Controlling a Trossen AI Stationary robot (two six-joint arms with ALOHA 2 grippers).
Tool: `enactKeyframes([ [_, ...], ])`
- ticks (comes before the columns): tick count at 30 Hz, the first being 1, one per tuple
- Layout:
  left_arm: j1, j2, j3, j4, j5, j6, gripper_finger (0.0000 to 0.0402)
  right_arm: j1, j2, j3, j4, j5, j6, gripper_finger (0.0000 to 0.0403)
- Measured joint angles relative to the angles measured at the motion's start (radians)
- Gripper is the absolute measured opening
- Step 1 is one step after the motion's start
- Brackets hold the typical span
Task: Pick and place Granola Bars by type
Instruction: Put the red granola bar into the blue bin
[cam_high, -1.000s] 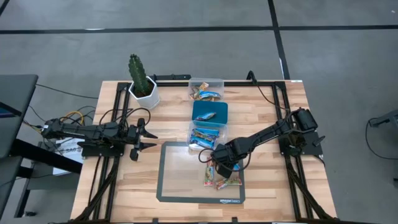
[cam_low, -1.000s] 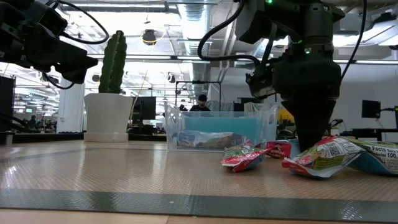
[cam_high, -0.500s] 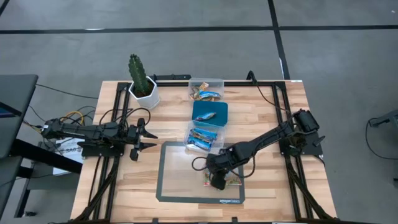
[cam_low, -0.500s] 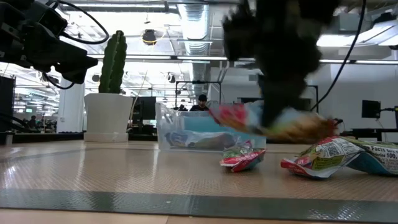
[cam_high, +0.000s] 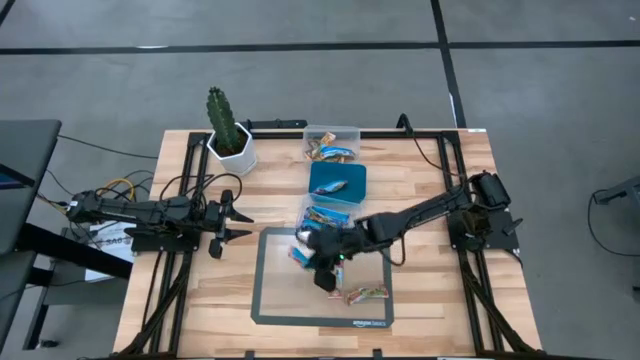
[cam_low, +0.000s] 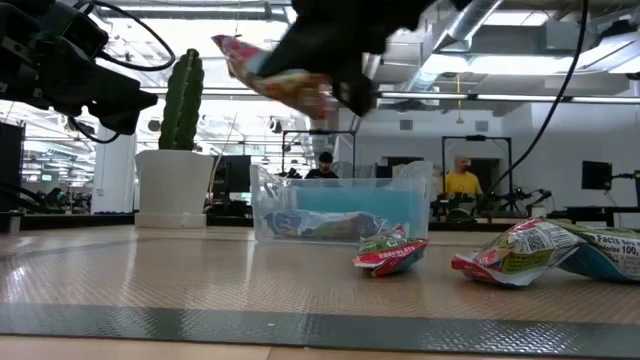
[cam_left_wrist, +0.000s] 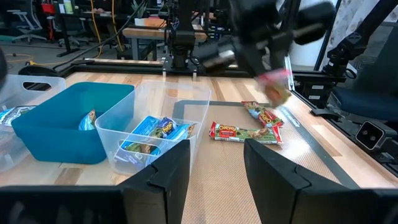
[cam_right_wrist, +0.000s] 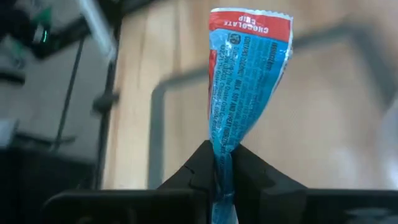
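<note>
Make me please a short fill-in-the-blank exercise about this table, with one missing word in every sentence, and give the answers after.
1. The right gripper is shut on one granola bar and holds it ____ the mat.
2. The clear tub nearest the mat holds bars with ____ wrappers.
3. The left gripper waits at the table's ____ side.
4. The cactus stands in a ____ pot.

Answers: above; blue; left; white

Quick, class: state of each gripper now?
Left gripper: open, empty, at table's left.
Right gripper: shut on a bar, lifted over the mat.
</note>
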Motion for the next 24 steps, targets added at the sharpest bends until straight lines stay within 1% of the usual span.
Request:
enactKeyframes([
  [2, 0.0, 0.0, 0.0, 0.0, 0.0, 0.0, 0.0144, -0.028, 0.0, 0.018, 0.022, 0.047, -0.044, 0.0024],
  [7, 0.0, 0.0, 0.0, 0.0, 0.0, 0.0, 0.0144, -0.109, -0.001, 0.069, 0.023, 0.228, -0.176, 0.0024],
  [11, 0.0, 0.0, 0.0, 0.0, 0.0, 0.0, 0.0144, -0.192, -0.001, 0.107, -0.009, 0.318, -0.243, 0.0026],
  [17, 0.0, 0.0, 0.0, 0.0, 0.0, 0.0, 0.0144, -0.302, -0.002, 0.154, -0.17, 0.393, -0.274, 0.0022],
  [21, 0.0, 0.0, 0.0, 0.0, 0.0, 0.0, 0.0144, -0.359, -0.002, 0.17, -0.315, 0.448, -0.313, 0.0024],
  [24, 0.0, 0.0, 0.0, 0.0, 0.0, 0.0, 0.0144, -0.398, -0.002, 0.174, -0.426, 0.459, -0.349, 0.0026],
])
